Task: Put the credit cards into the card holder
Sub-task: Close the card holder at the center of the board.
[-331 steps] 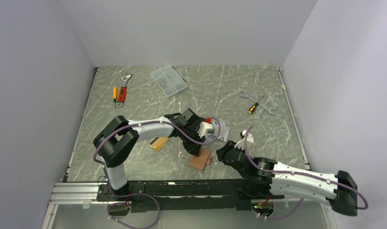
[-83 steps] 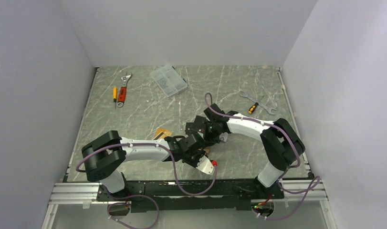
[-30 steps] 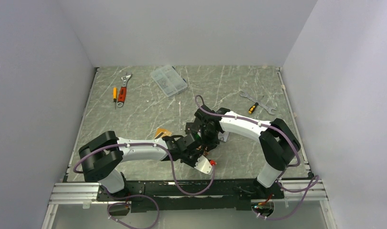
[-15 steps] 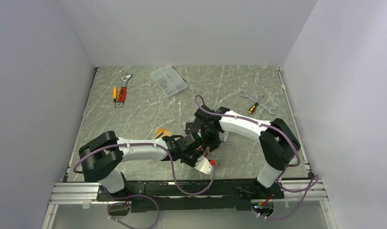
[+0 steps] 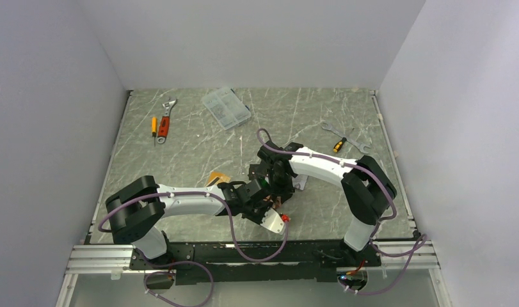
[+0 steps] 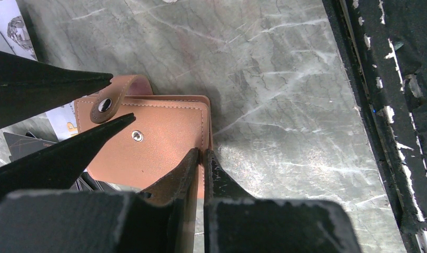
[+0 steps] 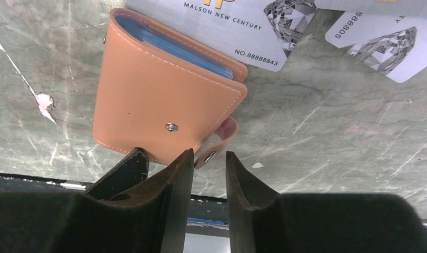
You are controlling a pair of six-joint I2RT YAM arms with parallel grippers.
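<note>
Taking hold of the snap tab
Left gripper clamps the edge of the card holder; right gripper, fingers apart, straddles the tab at 5 o'clock. Pinch only the tab and pull slowly; the credit cards lie at 12 o'clock.

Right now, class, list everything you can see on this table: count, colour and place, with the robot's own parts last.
table: one, grey-green marble
card holder: one, salmon-pink, near centre, folded, tab unsnapped
silver cards: at least two, silver-grey, beside the holder
orange card: one, orange-gold, left of the holder
compartment box: one, clear, far centre
adjustable wrench: one, red-handled, far left
small screwdriver: one, yellow, beside that wrench
spanner: one, silver, far right
second screwdriver: one, yellow-black, by the spanner
left gripper: shut on the holder's edge
right gripper: open, straddling the snap tab
</note>
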